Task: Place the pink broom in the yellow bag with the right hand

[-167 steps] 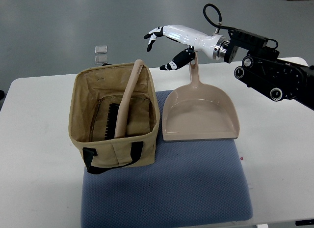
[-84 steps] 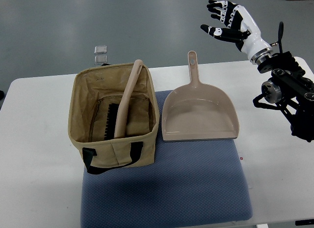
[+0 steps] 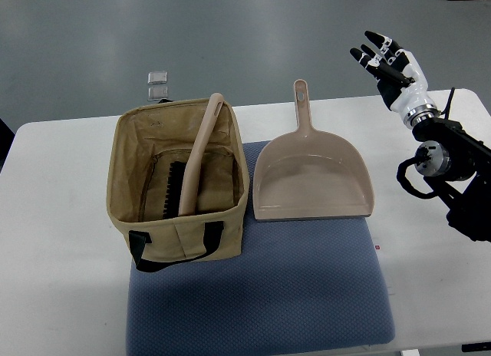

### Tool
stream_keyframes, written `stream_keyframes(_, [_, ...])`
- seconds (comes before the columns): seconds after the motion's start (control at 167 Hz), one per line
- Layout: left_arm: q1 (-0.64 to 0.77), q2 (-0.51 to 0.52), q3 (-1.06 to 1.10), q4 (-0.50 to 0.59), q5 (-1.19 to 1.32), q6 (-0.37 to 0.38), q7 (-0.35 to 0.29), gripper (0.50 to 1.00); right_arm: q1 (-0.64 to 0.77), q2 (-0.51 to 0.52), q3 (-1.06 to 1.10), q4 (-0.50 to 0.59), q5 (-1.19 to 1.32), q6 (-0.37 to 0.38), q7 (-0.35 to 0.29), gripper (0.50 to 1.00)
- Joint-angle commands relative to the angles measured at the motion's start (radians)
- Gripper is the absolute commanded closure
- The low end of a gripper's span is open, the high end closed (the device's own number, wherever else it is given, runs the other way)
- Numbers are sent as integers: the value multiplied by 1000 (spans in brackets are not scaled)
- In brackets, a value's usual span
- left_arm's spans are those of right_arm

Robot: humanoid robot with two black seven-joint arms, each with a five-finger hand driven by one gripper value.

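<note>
Broom (image 3: 192, 169) sits inside the yellow bag (image 3: 178, 181) — bristles down, pink handle leaning on the far rim. We see the right hand (image 3: 390, 63) raised beyond the table's (image 3: 54, 218) far-right corner — fingers (image 3: 375, 52) spread, holding nothing.

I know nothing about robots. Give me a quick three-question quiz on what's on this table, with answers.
1. True or false: the broom already stands inside the bag.
2. What does the dustpan partly rest on: A) the blue mat, B) the bag, C) the floor?
3. Fill in: the right hand is raised past the table's far right corner, fingers spread, holding ____.

Key: 1 true, its handle leans out over the far rim. 2 A. 3 nothing.
</note>
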Motion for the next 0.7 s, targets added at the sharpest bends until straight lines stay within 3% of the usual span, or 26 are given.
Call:
stream_keyframes(0.0, [0, 0, 0, 0, 0, 0, 0, 500, -11, 4, 1, -1, 41, 1, -2, 577])
stream_keyframes(0.215, [0, 0, 0, 0, 0, 0, 0, 500, -27, 15, 2, -6, 105, -7, 16, 570])
stream_keyframes(0.407, [0, 0, 0, 0, 0, 0, 0, 500, -27, 50, -1, -98, 93, -5, 15, 570])
stream_keyframes(0.694, [0, 0, 0, 0, 0, 0, 0, 500, -28, 52, 2, -101, 93, -5, 16, 570])
